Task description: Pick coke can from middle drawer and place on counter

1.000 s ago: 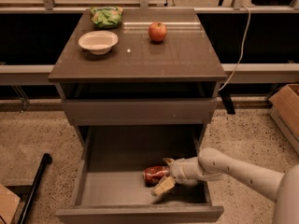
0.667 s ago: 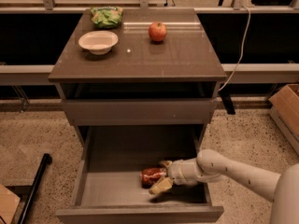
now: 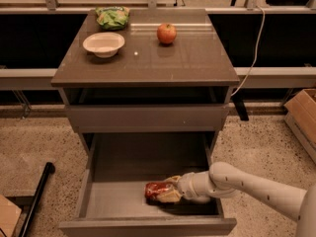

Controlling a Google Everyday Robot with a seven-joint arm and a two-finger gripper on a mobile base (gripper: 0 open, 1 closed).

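Observation:
The coke can (image 3: 154, 191) lies on its side on the floor of the open middle drawer (image 3: 123, 174), near the front and right of centre. My gripper (image 3: 166, 190) reaches in from the right on a white arm, low in the drawer. Its pale fingers (image 3: 172, 180) sit above and below the can's right end and are closing on it. The can rests on the drawer floor. The counter (image 3: 163, 60) is the glossy dark top of the cabinet, above the drawers.
On the counter stand a red apple (image 3: 167, 33), a white bowl (image 3: 103, 44) and a green bag (image 3: 112, 17). A cardboard box (image 3: 302, 115) sits on the floor at right. A black pole (image 3: 35, 197) lies at left.
My gripper has moved left and slightly lower in the drawer. Its fingers have come closer together around the can, which has shifted a little to the left.

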